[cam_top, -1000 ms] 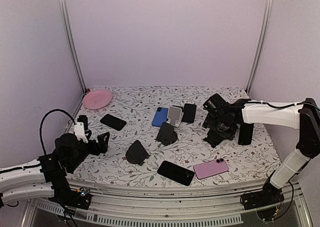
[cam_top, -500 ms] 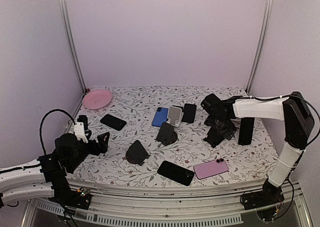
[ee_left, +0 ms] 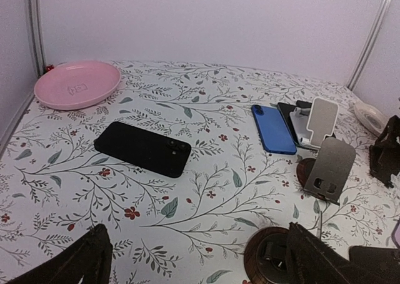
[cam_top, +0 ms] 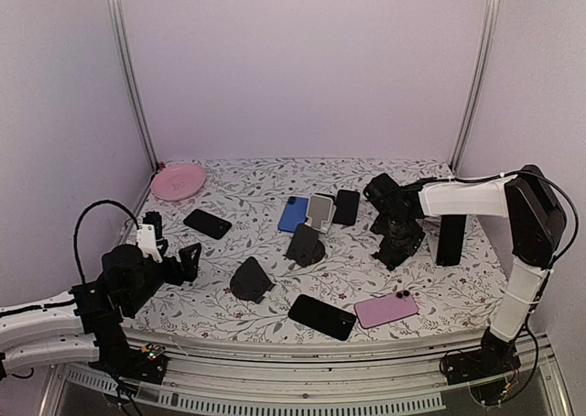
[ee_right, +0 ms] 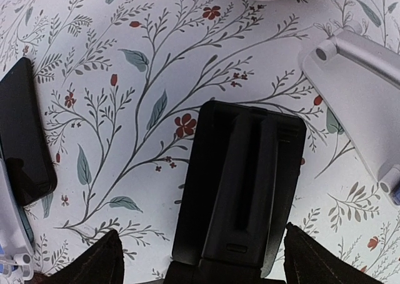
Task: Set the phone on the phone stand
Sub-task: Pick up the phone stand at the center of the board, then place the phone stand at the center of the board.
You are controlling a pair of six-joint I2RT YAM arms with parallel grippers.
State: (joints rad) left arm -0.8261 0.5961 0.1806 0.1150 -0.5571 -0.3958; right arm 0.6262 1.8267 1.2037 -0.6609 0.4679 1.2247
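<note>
Seen from the right wrist, the black stand (ee_right: 240,190) is cut off by the edge at 6 o'clock, a silver stand (ee_right: 359,84) at 3 and a black phone (ee_right: 24,134) at 9. From above, the right claw (cam_top: 400,235) partly hides that black stand.

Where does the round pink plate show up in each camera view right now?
Top external: round pink plate at the far left corner of the floral tablecloth.
Left wrist: upper left.
Right wrist: not in it.
Shared landmark: flat blue smartphone, right of the plate in the top and left wrist views.
</note>
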